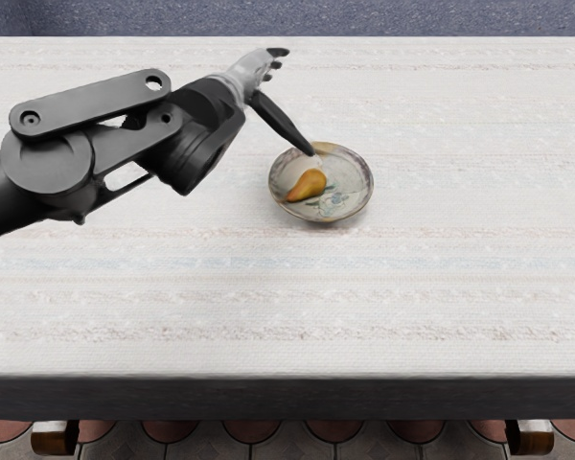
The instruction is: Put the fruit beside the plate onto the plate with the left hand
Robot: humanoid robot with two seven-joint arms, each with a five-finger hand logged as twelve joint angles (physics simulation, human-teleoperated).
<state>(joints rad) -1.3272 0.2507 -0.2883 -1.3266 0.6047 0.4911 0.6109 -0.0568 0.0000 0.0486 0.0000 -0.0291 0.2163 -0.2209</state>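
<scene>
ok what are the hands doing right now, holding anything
Left hand: open, holding nothing; the pear lies on the plate.
Right hand: not in view.

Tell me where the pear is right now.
In the head view, the pear lies in the left half of the plate, near the middle of the table, just below and right of the left hand.

views: one, head view
position: above the near long edge of the table (393, 287), tilted down
facing: across to the far edge
range: medium; both table ends cropped
centre: plate (353, 188) just above the middle
foreground: left arm (96, 158), probably closest to the lens
</scene>
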